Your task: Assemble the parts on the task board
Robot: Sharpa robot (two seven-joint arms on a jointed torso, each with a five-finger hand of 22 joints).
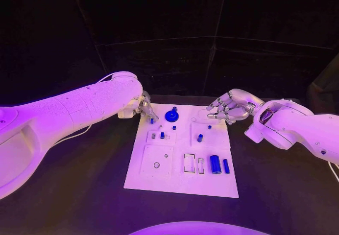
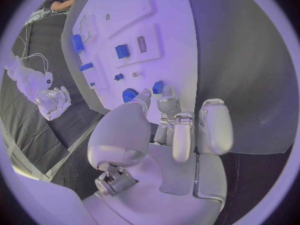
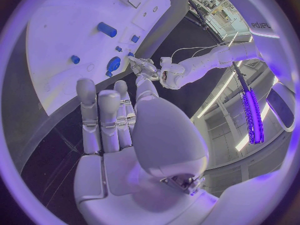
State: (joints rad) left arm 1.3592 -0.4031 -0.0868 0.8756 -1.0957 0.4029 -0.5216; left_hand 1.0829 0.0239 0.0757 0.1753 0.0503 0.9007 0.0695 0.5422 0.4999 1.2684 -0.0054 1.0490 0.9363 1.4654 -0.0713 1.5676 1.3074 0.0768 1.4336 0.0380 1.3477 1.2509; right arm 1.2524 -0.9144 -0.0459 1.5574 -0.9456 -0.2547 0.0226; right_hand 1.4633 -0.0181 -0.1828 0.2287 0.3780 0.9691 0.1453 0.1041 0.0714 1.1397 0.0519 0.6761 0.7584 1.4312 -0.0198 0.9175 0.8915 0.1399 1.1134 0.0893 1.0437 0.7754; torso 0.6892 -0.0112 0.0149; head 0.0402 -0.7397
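On the black table (image 1: 84, 196) lies the white board (image 1: 180, 169), its far end lying between the two hands and a blue cylinder (image 1: 215, 164) well short of both, near its closer end. At the board's far corner the left hand (image 1: 143, 108) has its fingertips (image 2: 164, 101) touching a small blue piece (image 2: 158, 87), with a round blue knob (image 1: 172, 115) just beside them. Across from it, the right hand (image 1: 230, 108) hovers over the opposite far edge, fingers (image 3: 100, 115) loosely curled and holding nothing.
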